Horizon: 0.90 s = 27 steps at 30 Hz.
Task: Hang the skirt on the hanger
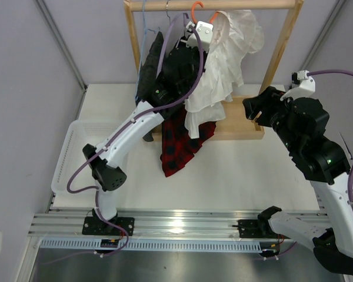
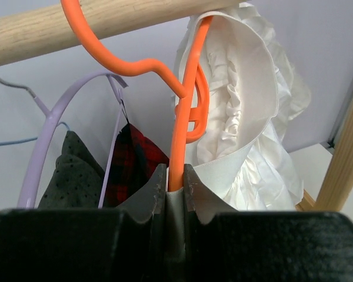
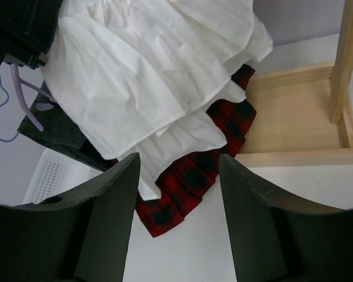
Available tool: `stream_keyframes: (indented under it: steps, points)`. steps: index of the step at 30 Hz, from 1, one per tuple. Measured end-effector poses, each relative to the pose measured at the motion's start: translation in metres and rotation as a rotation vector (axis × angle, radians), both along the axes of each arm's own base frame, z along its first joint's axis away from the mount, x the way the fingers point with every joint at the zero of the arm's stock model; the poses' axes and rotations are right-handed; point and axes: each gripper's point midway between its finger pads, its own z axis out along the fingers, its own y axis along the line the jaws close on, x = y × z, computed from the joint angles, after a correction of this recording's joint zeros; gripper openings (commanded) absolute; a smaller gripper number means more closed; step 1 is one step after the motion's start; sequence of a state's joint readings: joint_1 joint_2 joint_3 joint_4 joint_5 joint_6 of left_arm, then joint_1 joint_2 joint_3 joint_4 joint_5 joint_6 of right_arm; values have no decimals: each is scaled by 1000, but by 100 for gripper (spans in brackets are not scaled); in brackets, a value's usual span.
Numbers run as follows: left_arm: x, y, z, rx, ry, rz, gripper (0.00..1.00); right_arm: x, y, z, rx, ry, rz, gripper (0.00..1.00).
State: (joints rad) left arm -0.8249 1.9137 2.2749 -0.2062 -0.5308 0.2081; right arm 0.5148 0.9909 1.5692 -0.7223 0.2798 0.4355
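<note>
White crinkly fabric skirt (image 1: 223, 59) hangs at upper centre, long axis vertical, draped over thin orange triangular hanger (image 2: 179, 129). Left gripper (image 2: 175, 176), the nearer one, is clamped on the hanger's arm. Right gripper (image 3: 179, 170), jaws apart and empty, sits lower right of the skirt.

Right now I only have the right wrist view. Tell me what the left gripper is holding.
Observer: The left gripper is shut on the wire of the orange hanger, below its hook.
Operator: Report where the hook sits.
Observer: It curves up across the wooden rod, not hooked over it, beside a lavender hanger.
Operator: Check the top of the skirt.
Observer: The skirt is bunched against the hanger's right side just under the rod. I cannot tell whether it is fully threaded on.
</note>
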Motion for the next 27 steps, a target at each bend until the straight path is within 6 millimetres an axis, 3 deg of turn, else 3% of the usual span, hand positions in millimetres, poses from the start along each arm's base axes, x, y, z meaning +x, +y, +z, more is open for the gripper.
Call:
stream_keyframes:
  steps: [8,27]
  points:
    - [22,-6,4,-9,-70,34,0,3,-1,-9,-19,11,-2,61]
    - [50,11,8,-15,-126,77,0,9,-3,-15,-27,-1,0,60]
